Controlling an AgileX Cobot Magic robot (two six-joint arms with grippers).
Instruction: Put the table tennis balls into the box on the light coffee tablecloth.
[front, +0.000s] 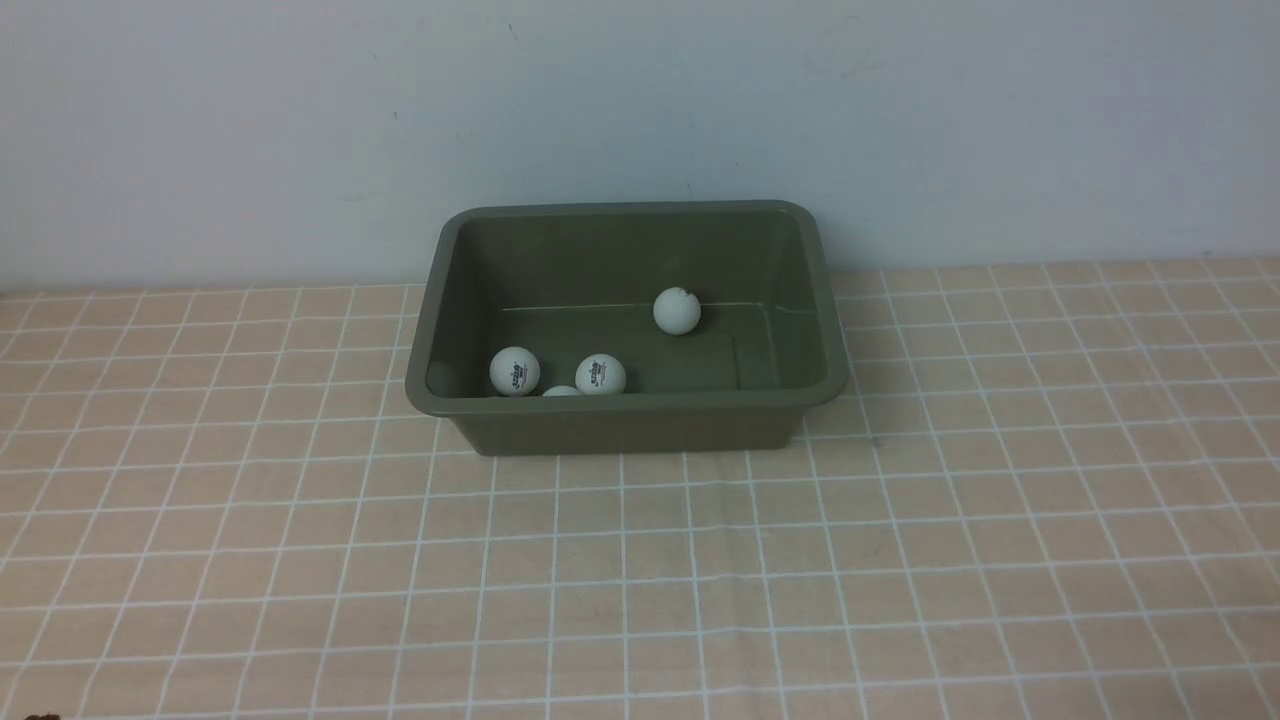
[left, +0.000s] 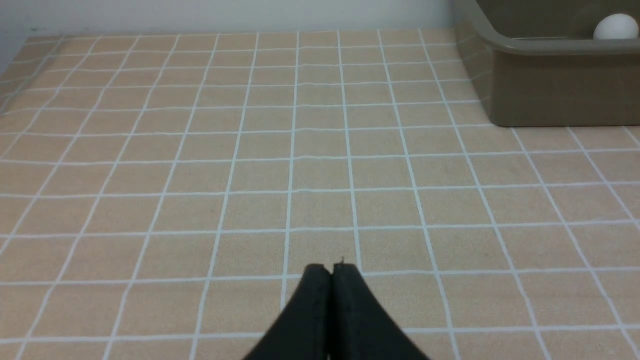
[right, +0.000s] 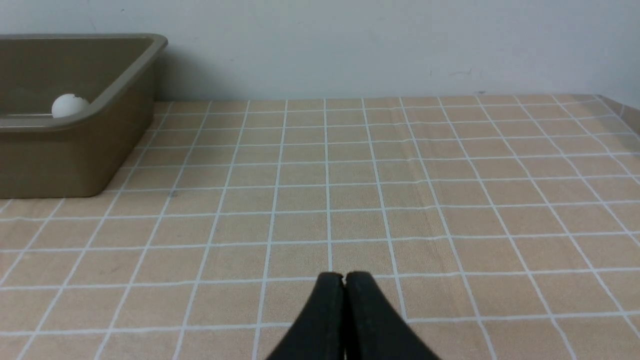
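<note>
The olive-green box (front: 625, 410) stands on the light coffee tablecloth (front: 640, 560) near the wall. Inside it lie white table tennis balls: one by the far wall (front: 677, 310), two near the front wall (front: 514, 371) (front: 600, 374), and a sliver of another (front: 561, 391) behind the rim. In the left wrist view the box (left: 560, 85) holds a ball (left: 616, 27); my left gripper (left: 331, 270) is shut and empty over bare cloth. In the right wrist view the box (right: 60, 155) shows a ball (right: 70, 105); my right gripper (right: 344, 278) is shut, empty.
A pale wall (front: 640, 120) rises right behind the box. Neither arm shows in the front view. The cloth's far right edge (right: 625, 110) shows in the right wrist view.
</note>
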